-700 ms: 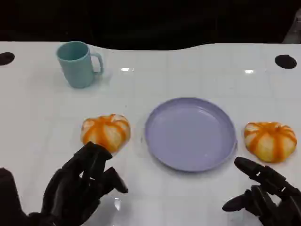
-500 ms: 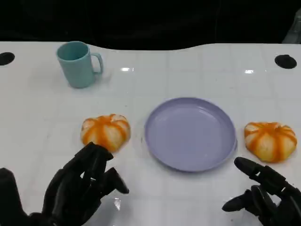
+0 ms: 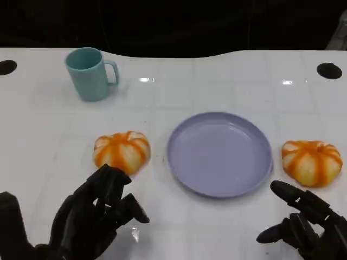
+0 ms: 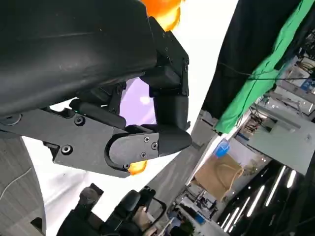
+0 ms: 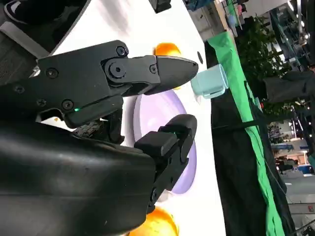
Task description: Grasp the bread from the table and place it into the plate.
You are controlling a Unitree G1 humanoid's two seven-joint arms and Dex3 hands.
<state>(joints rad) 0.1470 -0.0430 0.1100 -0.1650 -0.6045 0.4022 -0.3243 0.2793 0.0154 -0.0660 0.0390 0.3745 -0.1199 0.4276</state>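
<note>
We take the step in hand to be the approach: neither orange-and-white striped round bread roll has been grasped, and the round lavender plate (image 3: pixel 219 154) bears nothing. The left bread roll (image 3: pixel 121 151) lies on the white counter (image 3: pixel 227 81) just beside the plate's left rim; the right bread roll (image 3: pixel 312 161) lies just beside its right rim. The black left hand (image 3: pixel 95 216) hovers near the left roll, its fingers (image 3: pixel 111 184) loosely curled, apart, and holding nothing. The black right hand (image 3: pixel 303 225) sits near the right roll, fingers spread and empty. Next, we judge, one hand must reach forward over its roll and close around it. A teal mug (image 3: pixel 89 73) stands well apart.
</note>
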